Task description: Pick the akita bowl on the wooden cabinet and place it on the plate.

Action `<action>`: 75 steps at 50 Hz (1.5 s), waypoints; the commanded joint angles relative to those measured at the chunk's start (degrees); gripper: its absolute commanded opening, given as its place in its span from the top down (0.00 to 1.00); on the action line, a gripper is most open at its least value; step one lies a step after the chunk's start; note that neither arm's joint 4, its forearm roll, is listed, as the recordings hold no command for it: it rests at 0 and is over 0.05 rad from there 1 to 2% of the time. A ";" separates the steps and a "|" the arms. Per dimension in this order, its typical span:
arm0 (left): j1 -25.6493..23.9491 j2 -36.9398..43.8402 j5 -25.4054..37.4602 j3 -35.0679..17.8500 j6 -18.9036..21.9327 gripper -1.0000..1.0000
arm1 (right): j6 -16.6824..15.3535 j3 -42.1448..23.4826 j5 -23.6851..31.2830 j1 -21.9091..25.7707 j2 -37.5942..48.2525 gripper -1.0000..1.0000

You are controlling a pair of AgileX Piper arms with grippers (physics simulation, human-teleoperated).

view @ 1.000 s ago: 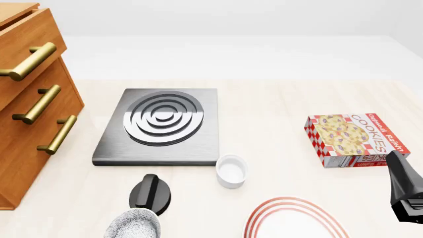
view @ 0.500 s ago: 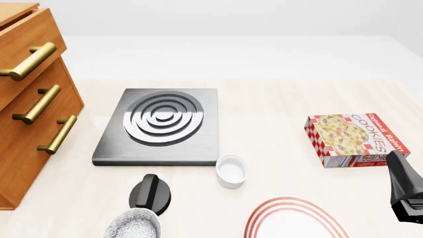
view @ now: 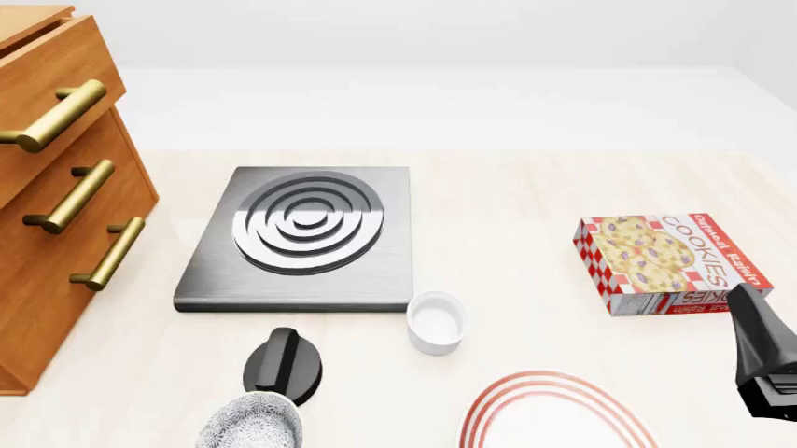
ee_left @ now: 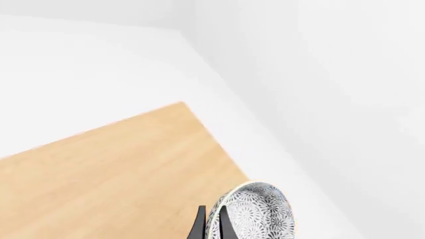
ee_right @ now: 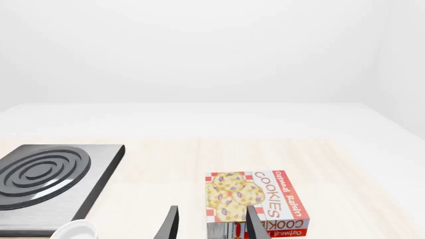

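One akita bowl (view: 250, 420) was in view, at the near left of the front view, standing unheld on the desk; the one in the left hand was at the wooden cabinet (view: 56, 196), out of that view. It was judged to be a rigid, glazed ceramic item: moderately heavy for its size, smooth and therefore liable to slip, and breakable if dropped. The only practical hold was judged to be the rim, one finger inside the wall and one outside.

The left hand (ee_left: 209, 225) was applied in that manner. In the left wrist view, its dark fingers (ee_left: 198, 228) stood close together, with the bowl's rim clamped between them. The bowl hung to one side of the grip, so the load was off-centre and was judged prone to swing or rotate in the fingers.

The plate (view: 557, 413) lay on the desk (view: 498, 205) at the near edge, right of the unheld bowl and apart from it, with a white ramekin (view: 435, 321) just beyond the gap between them.

The right hand (ee_right: 209, 224) hovered near the cookie box (view: 663, 263). Its fingers stood apart and held nothing.
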 commanded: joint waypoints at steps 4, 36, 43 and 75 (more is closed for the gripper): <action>-3.32 -3.67 2.60 -0.84 -1.35 1.00 | 0.00 0.00 0.00 0.00 0.00 0.00; -11.54 -7.20 6.24 -0.85 -5.62 1.00 | 0.00 0.00 0.00 0.00 0.00 0.00; -14.07 -7.35 6.20 -0.42 -6.28 1.00 | 0.00 0.00 0.00 0.00 0.00 0.00; -23.68 -5.62 5.82 0.15 -6.87 1.00 | 0.00 0.00 0.00 0.00 0.00 0.00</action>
